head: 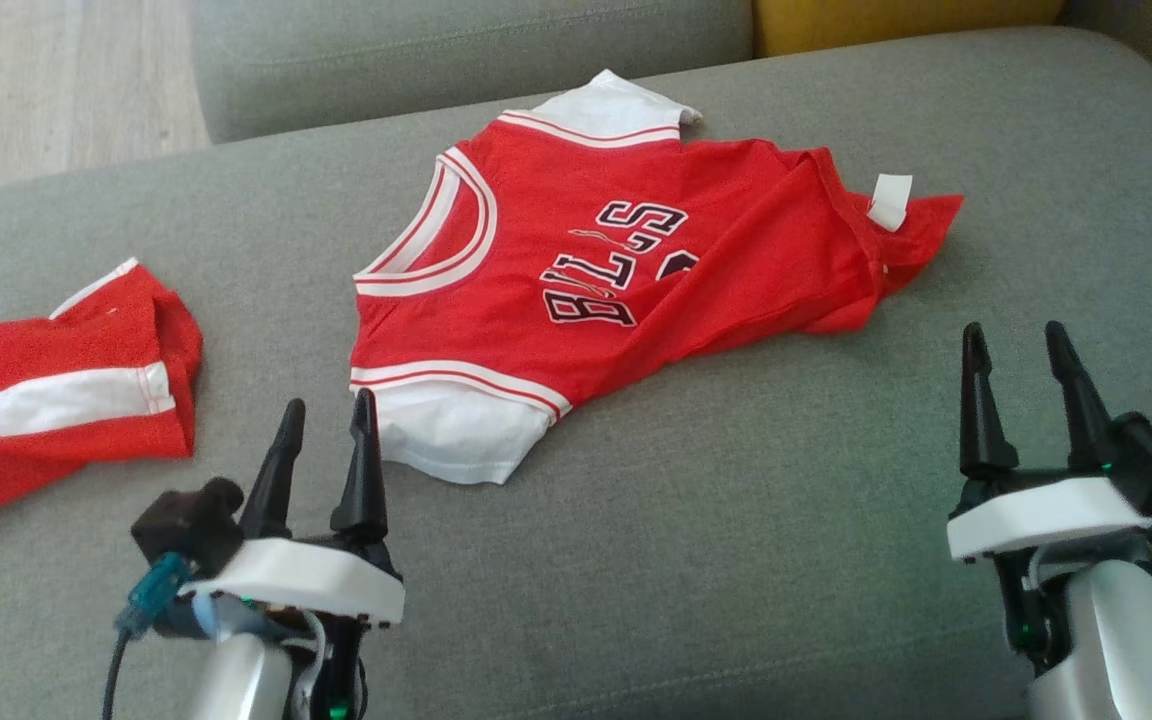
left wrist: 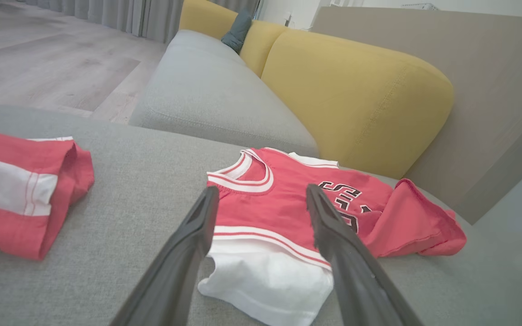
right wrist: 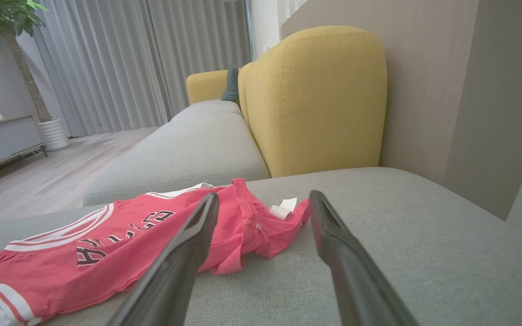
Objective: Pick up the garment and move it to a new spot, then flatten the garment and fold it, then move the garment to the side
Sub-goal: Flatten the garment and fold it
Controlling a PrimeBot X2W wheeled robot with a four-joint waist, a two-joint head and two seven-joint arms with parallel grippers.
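Observation:
The garment [head: 596,270] is a red jersey with white sleeves, white-striped trim and black lettering. It lies partly rumpled on the grey sofa seat [head: 756,520], its hem bunched at the right with a white tag turned up. My left gripper [head: 326,420] stands open just short of the near white sleeve [left wrist: 265,276], nothing between its fingers. My right gripper [head: 1021,350] is open too, hovering near the seat to the right of the bunched hem [right wrist: 261,226]. The wrist views show the garment [left wrist: 288,213] [right wrist: 120,244] beyond each pair of fingers.
A second red piece with a white band [head: 46,400] lies at the seat's left end [left wrist: 16,194]. A yellow backrest [left wrist: 356,95] and another grey seat [right wrist: 179,154] lie beyond. Wooden floor [head: 46,90] drops off at the far left; bare seat fabric spans the foreground.

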